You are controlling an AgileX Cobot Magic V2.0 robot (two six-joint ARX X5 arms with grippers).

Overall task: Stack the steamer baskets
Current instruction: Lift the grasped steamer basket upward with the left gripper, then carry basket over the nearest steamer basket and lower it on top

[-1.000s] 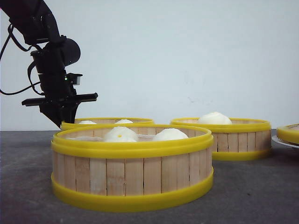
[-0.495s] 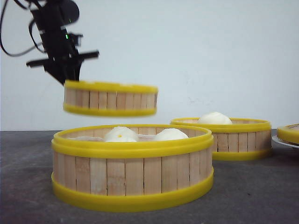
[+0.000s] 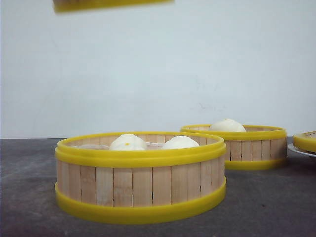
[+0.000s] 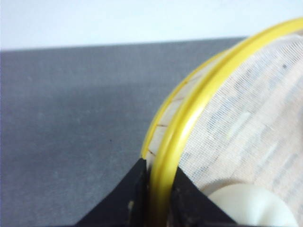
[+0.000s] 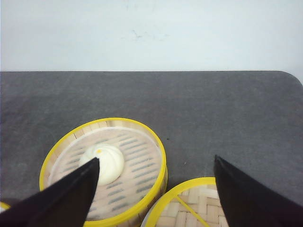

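Observation:
In the left wrist view my left gripper is shut on the yellow rim of a steamer basket, one finger outside the slat wall and one inside, with a white bun on its cloth liner. This basket hangs high in the front view, only its bottom rim showing at the top edge. A second steamer basket with two buns stands near the front. A third steamer basket with one bun sits further right. My right gripper hangs open above it, holding nothing.
A flat woven yellow lid lies beside the one-bun basket; in the front view the lid rests on a white plate at the right edge. Dark grey table, with a white wall behind.
My left gripper has raised its basket from behind the near basket up and toward the front camera. The arm has left the front view and only the basket's bottom rim still shows.

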